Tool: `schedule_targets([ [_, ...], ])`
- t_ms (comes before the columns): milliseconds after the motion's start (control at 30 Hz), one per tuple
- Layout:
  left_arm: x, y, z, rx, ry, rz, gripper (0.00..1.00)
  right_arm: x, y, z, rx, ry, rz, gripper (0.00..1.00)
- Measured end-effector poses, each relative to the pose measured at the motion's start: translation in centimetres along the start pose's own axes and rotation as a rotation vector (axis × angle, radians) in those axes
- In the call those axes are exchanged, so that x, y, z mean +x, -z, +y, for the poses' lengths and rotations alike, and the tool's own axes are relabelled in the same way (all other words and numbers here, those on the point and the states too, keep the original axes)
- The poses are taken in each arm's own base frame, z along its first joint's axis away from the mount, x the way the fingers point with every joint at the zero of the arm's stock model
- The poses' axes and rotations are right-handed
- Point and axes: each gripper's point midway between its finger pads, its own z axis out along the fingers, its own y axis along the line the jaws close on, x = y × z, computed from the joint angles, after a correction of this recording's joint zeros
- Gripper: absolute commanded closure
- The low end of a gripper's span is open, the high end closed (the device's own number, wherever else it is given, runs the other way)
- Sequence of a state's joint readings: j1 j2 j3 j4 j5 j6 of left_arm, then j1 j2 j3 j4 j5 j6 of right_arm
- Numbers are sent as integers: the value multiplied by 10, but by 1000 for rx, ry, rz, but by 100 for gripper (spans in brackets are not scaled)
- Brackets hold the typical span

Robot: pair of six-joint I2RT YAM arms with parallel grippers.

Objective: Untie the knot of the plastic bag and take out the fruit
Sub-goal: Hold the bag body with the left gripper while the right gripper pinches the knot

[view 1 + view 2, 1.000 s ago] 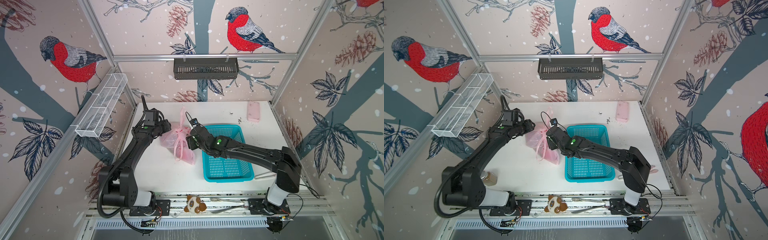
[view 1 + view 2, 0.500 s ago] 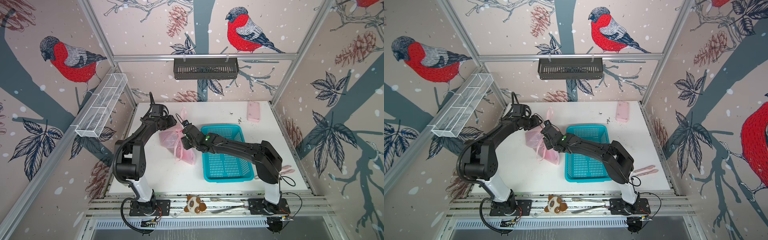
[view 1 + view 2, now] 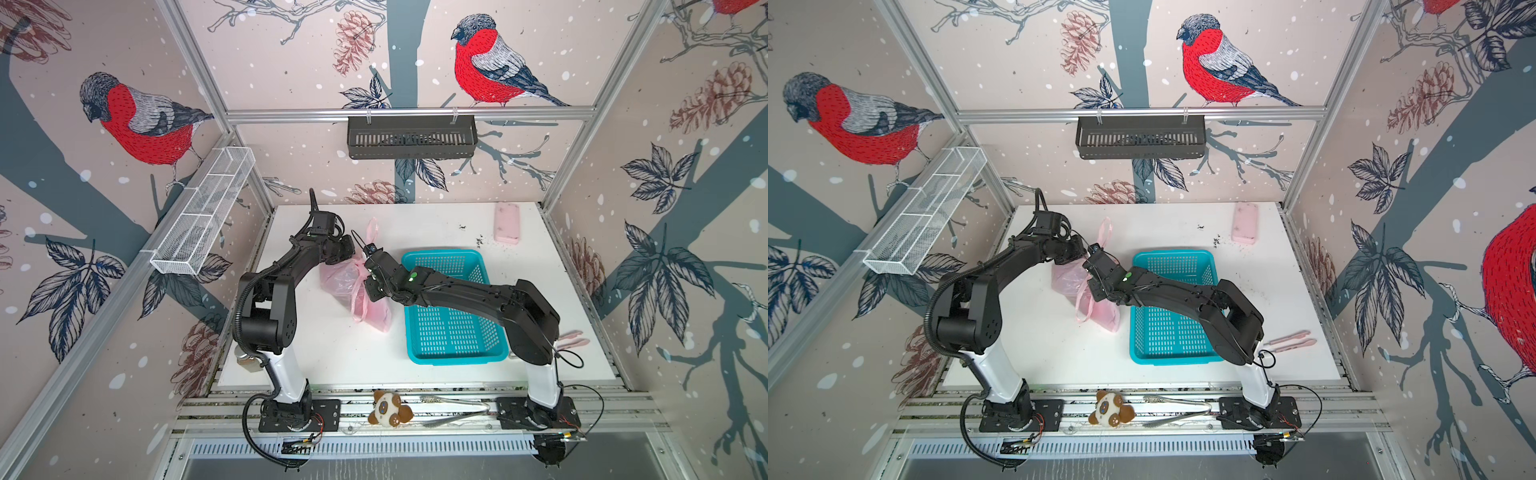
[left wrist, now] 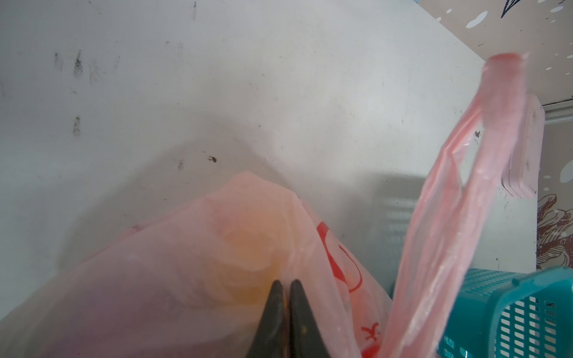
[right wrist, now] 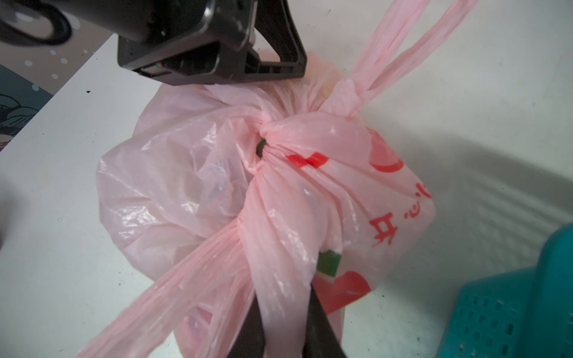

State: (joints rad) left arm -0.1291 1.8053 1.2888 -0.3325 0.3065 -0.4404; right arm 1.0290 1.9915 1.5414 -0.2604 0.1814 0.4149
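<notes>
The plastic bag [image 3: 343, 282] [image 3: 1069, 278] is pale pink and printed in red; it lies on the white table left of the basket. Its knot [image 5: 279, 130] is a bunched pink lump on top, and one loop handle [image 4: 459, 198] stands up. My left gripper [image 4: 286, 283] [image 3: 352, 254] is shut, pinching a thin fold of the bag's film on its far side. My right gripper [image 5: 283, 310] [image 3: 366, 281] is shut on a pink handle band running from the knot. A round yellow-orange fruit [image 4: 248, 245] shows faintly through the film. Other fruit is hidden.
A teal plastic basket [image 3: 453, 345] stands just right of the bag, under my right arm. At the back right lies a pink block [image 3: 507, 222]. Pink-ended tongs [image 3: 575, 338] lie at the right edge. A plush toy [image 3: 388, 412] sits on the front rail.
Both grippers have gone from open to shut on the bag. The left gripper moved toward the back of the bag, and the right gripper came in at the knot's handle.
</notes>
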Motion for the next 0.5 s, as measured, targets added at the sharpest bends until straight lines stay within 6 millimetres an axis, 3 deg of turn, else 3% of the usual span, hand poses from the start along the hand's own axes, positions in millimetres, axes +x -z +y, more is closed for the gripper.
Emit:
schedule_targets([
  [233, -4, 35, 7, -26, 35, -91, 100, -1, 16, -9, 22, -4, -38, 88],
  [500, 2, 72, 40, -77, 122, -190, 100, 5, 24, -32, 64, -28, -62, 89],
])
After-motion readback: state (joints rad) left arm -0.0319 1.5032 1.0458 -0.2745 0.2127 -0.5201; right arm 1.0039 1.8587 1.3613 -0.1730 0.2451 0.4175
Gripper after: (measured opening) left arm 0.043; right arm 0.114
